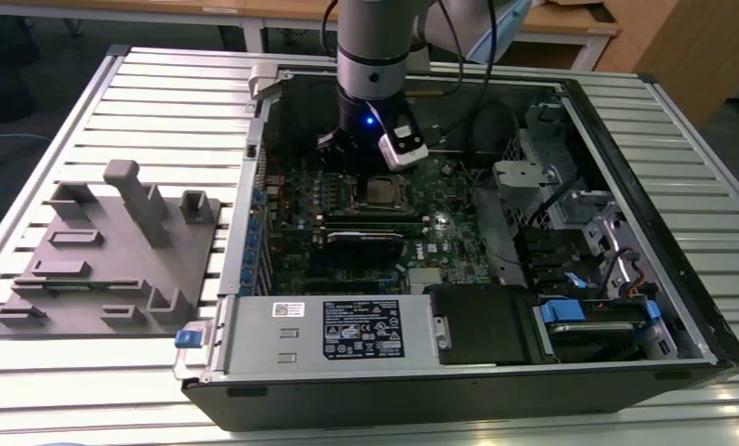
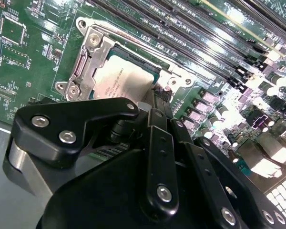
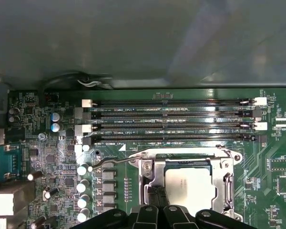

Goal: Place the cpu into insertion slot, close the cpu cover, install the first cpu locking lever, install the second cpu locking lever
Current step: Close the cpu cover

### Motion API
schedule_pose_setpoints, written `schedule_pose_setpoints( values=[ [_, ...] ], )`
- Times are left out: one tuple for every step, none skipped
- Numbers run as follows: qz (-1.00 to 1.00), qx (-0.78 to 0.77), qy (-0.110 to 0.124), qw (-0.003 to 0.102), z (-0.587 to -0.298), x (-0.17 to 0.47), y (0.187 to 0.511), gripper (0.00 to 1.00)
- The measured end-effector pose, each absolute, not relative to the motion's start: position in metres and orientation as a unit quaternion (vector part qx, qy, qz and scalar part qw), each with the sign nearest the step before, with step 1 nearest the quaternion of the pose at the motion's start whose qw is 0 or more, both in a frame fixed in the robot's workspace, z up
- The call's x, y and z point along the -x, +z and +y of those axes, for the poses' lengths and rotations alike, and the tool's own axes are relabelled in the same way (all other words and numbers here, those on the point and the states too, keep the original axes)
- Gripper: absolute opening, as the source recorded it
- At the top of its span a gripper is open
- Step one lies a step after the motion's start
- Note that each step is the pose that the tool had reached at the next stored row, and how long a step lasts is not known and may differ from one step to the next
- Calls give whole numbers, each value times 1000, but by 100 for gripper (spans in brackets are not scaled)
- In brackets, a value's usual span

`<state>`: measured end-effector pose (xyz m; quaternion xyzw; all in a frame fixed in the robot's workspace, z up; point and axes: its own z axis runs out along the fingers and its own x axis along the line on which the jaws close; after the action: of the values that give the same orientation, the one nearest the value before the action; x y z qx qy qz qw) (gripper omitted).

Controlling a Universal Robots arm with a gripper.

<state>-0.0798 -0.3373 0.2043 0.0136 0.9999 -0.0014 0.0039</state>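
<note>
The end effector (image 3: 155, 195) is seen with its fingers drawn together, the tips set at the edge of the cpu cover (image 3: 148, 168). The cpu (image 3: 190, 183) is framed flat within that cover's cut-out, on the green motherboard (image 3: 267, 191).

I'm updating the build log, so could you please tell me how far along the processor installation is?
Done: the chip lies seated, and the metal cover looks lowered around it. In hand: the gripper hangs at the cover's edge. Left: a wire lever seems unlatched; the second one I cannot judge.
</note>
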Motion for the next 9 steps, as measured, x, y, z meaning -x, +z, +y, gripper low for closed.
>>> schedule_pose_setpoints(
  values=[
    [1000,-14,-2,4,-337,80,204,11],
    [1000,-14,-1,4,-337,80,204,11],
    [1000,-14,-1,4,-337,80,203,11],
    [1000,-14,-1,4,-337,81,203,11],
    [1000,-14,-1,4,-337,81,202,11],
    [1000,-14,-1,4,-337,81,202,11],
    [1000,-14,-1,4,-337,81,201,11],
    [1000,-13,-1,4,-337,81,200,11],
    [1000,-14,-2,4,-337,81,199,11]
  ],
)
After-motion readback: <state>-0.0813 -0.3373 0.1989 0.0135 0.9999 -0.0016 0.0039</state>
